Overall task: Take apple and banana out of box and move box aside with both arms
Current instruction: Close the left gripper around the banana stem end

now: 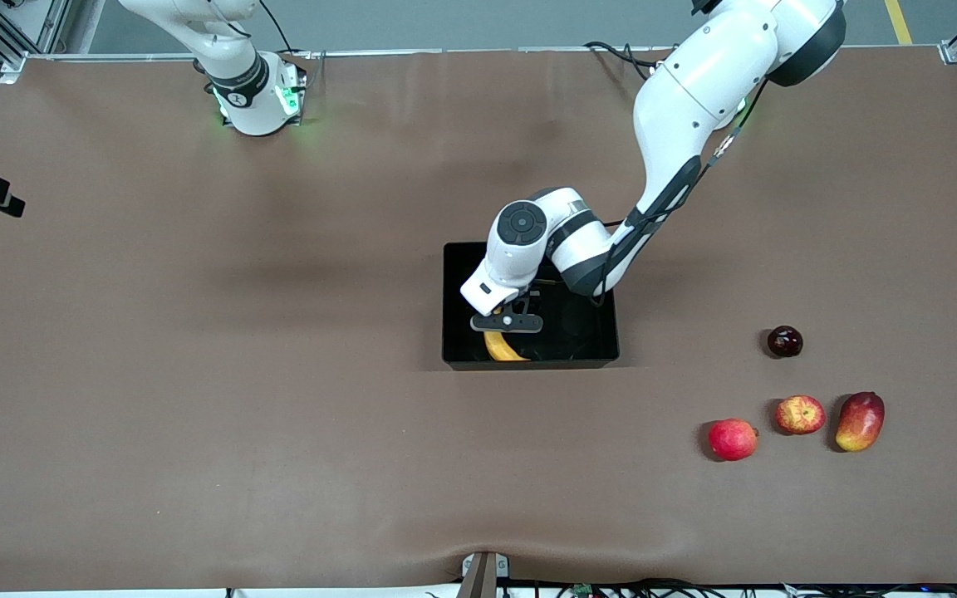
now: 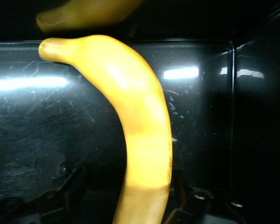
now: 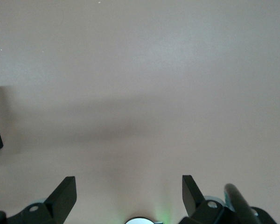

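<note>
- My left jaws [image 1: 506, 325] are down inside the box [image 1: 595, 353], a shallow rectangular black plastic tray with glossy, scuffed upright walls, sitting on the counter [image 1: 196, 374] near its middle.
- Those jaws are still open around the banana [image 1: 502, 346], a long, smooth, curved yellow fruit; its free end sticks out from my jaws toward the box wall nearest the front camera.
- In my left wrist view the banana [image 2: 140, 135] arcs away from the jaws over the shiny black floor, its stubby tip close to the wall, where a yellow reflection shows.
- My right arm waits; its jaws [image 3: 129, 191] are spread wide, two blunt black fingers [image 3: 65, 193] over bare matte brown counter.
- Well away from my left jaws, toward the left arm's end of the counter, lies the small round apple [image 1: 800, 414], red with yellow patches.
- Beside it are a rounder plain red fruit [image 1: 732, 438] and an oblong red-and-yellow fruit [image 1: 860, 421].
- A small, dark, glossy round fruit [image 1: 784, 341] sits apart, farther from the front camera than the apple.
</note>
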